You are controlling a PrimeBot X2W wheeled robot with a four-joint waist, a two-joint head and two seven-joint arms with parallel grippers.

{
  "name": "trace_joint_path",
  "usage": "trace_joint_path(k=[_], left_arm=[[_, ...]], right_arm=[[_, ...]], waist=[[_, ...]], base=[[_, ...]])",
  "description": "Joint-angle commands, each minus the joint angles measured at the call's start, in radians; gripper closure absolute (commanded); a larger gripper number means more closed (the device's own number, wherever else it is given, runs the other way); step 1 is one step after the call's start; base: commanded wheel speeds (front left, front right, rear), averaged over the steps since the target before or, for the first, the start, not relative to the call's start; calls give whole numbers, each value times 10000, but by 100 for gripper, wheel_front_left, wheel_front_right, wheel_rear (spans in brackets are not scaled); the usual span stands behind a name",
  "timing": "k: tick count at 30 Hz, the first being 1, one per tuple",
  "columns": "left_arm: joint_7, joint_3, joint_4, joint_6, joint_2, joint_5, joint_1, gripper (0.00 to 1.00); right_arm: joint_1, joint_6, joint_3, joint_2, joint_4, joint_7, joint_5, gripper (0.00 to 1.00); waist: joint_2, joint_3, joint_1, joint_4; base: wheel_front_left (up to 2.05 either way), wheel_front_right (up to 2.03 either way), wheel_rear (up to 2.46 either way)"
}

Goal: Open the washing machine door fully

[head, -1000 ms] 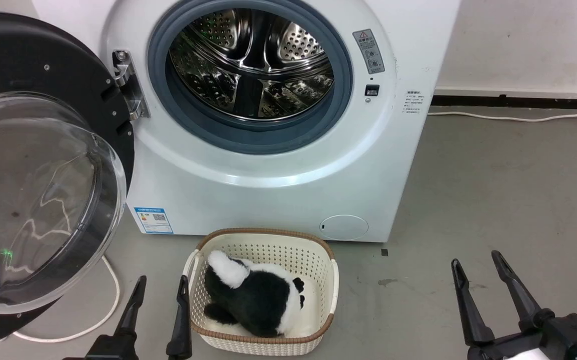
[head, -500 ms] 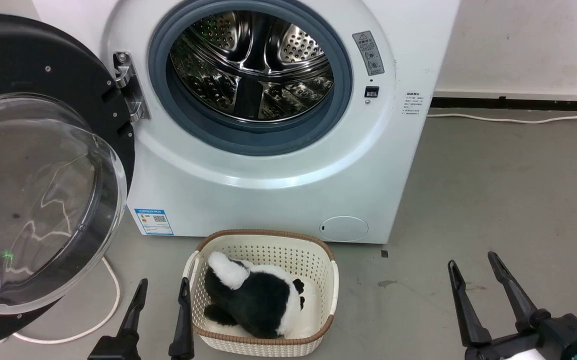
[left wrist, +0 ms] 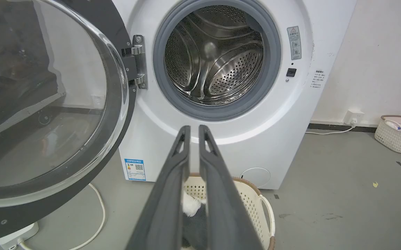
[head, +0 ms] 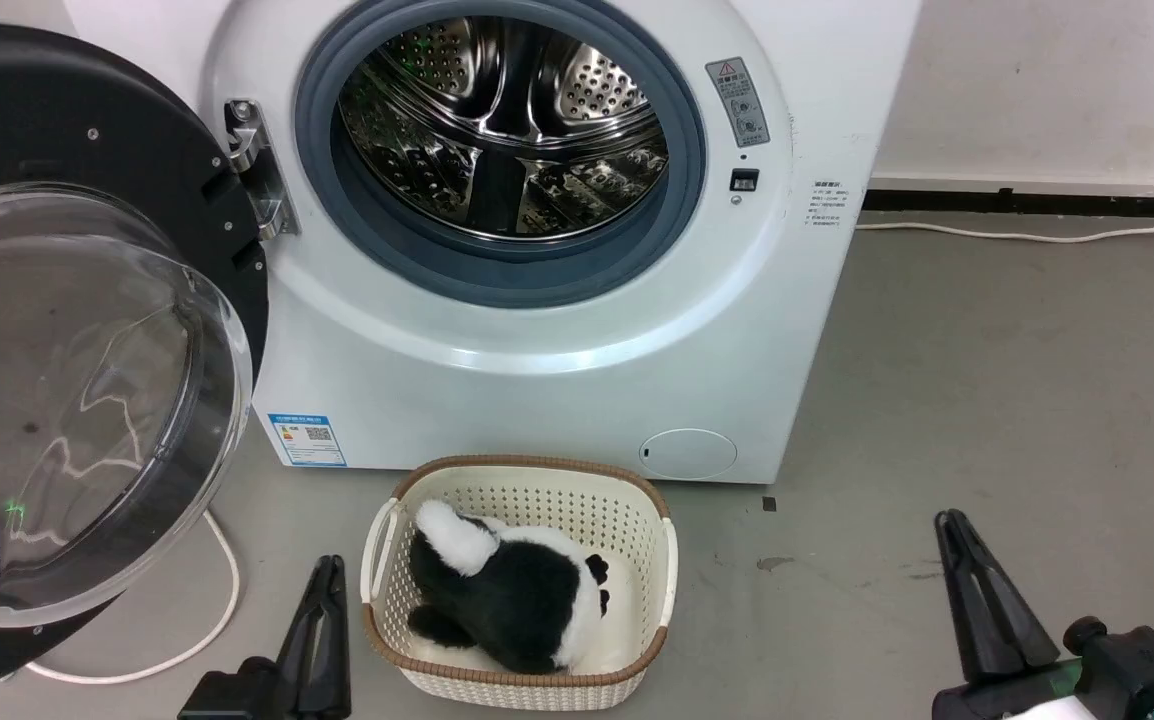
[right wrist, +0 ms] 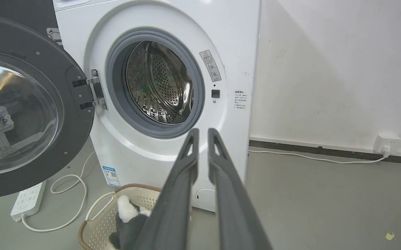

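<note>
The white washing machine [head: 537, 380] stands ahead with its steel drum mouth uncovered. Its door [head: 67, 400], a black disc with a clear glass bowl, hangs swung wide to the left on its hinge [head: 257, 170]. The door [left wrist: 44, 104] shows again in the left wrist view, and the door [right wrist: 23, 111] in the right wrist view. My left gripper [head: 329, 572] is low beside the basket, shut with nothing in it, well below and right of the door. My right gripper [head: 957, 524] is shut and empty over the floor at the lower right.
A cream basket [head: 522, 480] holding a black and white plush toy [head: 507, 590] sits on the floor before the machine. A white cable [head: 222, 600] loops under the door; a power strip [right wrist: 28, 199] lies left. Bare grey floor [head: 987, 380] spreads to the right.
Both grippers have closed their fingers from open to shut. The left one has stayed in place beside the basket. The door has not moved.
</note>
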Motion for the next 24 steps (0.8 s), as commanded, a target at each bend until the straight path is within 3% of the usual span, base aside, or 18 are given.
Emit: trace_joint_path(k=[1, 24], left_arm=[[15, 13, 0, -5, -3, 10, -7, 100], [485, 231, 12, -175, -117, 337, -243, 100]], right_arm=[[-6, 0, 3, 0, 3, 15, -6, 100], [-193, 1, -22, 10, 93, 486, -185, 100]], waist=[[0, 1, 0, 1], [0, 27, 0, 20]], base=[[0, 0, 0], [0, 0, 0]])
